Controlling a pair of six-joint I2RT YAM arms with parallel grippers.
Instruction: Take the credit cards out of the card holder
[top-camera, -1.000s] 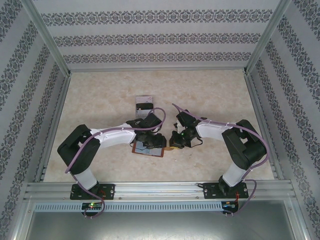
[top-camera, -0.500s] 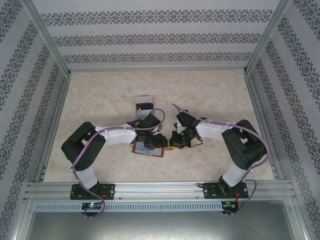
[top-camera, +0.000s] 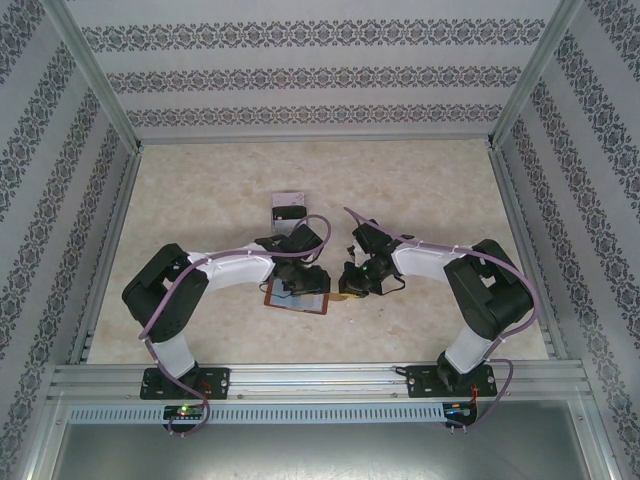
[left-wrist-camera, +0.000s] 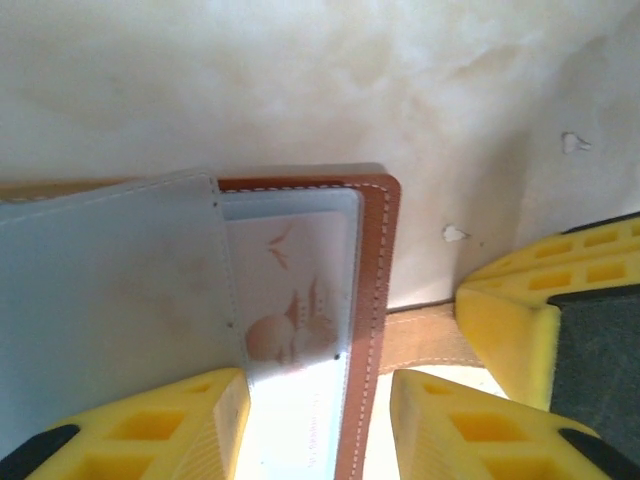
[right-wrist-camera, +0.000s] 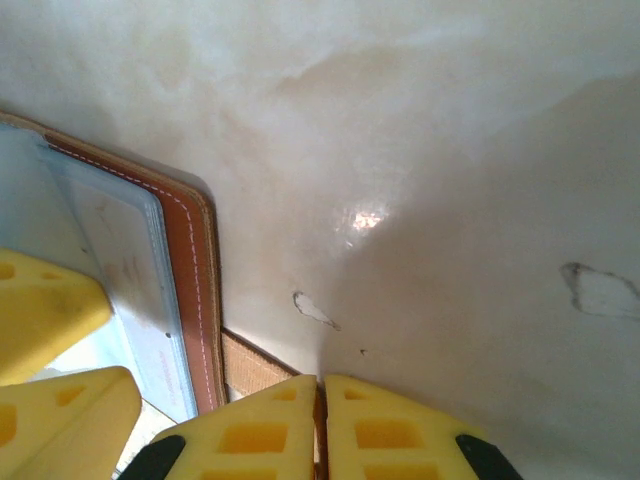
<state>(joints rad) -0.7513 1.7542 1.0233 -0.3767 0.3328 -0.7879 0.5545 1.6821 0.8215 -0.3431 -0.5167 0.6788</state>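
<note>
Left gripper (left-wrist-camera: 318, 392) jaws stand apart, straddling the brown edge of the card holder (left-wrist-camera: 378, 260) at lower centre, with a credit card (left-wrist-camera: 295, 300) pocketed between them. Right gripper (right-wrist-camera: 322, 388) jaws are together, apparently pinning the strap tab (left-wrist-camera: 425, 340). On the counter (left-wrist-camera: 300, 80), a pale loose card (top-camera: 290, 207) lies above the holder, seemingly already extracted; at least one remains.
</note>
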